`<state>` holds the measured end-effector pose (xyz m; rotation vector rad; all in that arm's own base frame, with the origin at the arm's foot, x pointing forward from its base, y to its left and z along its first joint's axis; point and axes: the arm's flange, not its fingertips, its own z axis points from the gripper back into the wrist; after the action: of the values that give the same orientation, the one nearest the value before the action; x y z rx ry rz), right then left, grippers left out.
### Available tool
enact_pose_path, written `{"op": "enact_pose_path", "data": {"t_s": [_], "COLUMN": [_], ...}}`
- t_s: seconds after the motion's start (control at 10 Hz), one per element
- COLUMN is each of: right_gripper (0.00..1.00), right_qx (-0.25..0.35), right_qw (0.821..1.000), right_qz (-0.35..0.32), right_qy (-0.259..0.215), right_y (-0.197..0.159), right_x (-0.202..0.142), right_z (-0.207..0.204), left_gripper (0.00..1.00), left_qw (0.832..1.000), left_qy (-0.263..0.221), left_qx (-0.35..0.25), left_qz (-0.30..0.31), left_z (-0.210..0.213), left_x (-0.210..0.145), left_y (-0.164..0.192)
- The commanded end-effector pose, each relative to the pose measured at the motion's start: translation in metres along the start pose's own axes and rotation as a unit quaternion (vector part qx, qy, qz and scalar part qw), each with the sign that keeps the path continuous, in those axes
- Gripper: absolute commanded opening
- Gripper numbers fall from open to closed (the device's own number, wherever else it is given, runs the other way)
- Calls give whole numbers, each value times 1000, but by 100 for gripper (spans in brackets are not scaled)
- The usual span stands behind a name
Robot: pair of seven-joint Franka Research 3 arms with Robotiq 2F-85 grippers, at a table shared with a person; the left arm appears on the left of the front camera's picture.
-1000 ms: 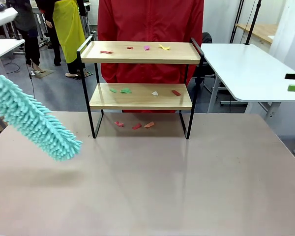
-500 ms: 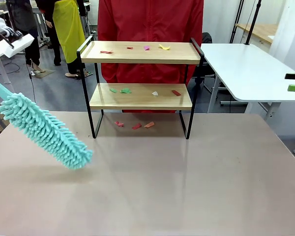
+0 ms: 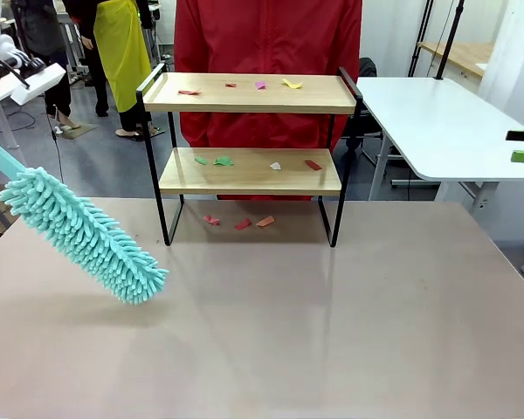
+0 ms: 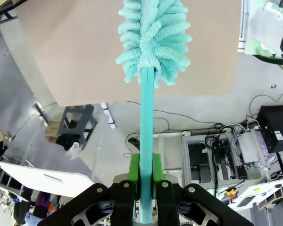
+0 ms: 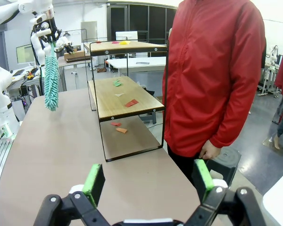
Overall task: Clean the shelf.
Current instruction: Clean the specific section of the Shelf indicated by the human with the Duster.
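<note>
Slanting at frame left, a fluffy turquoise duster (image 3: 83,234) is clamped in the left gripper (image 4: 146,176), readied for the littered black-framed wooden shelf (image 3: 244,92); the right gripper (image 5: 148,179) is kept spread, empty.

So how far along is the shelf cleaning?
Done: nothing; scraps lie on both boards of the shelf and on the table beneath. In hand: left gripper shut on the teal duster, head hovering left of the shelf; right gripper open. Left: all sweeping.
</note>
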<state>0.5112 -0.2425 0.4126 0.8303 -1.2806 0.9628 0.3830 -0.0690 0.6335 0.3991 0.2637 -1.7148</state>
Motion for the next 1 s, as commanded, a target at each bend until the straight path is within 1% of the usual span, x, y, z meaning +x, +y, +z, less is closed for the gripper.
{"op": "enact_pose_path", "data": {"t_s": [0.0,0.9], "right_gripper": [100,100], "right_qx": [1,1], "right_qw": [1000,1000], "right_qz": [2,2], "right_qy": [-1,-1], "right_y": [1,1], "right_x": [2,2], "right_z": [-1,-1], "left_gripper": [13,13], "left_qw": [1000,1000], "left_qy": [4,4], "left_qx": [2,2], "left_qz": [-7,-7], "left_z": [4,4], "left_x": [-4,-4], "left_y": [-1,-1]}}
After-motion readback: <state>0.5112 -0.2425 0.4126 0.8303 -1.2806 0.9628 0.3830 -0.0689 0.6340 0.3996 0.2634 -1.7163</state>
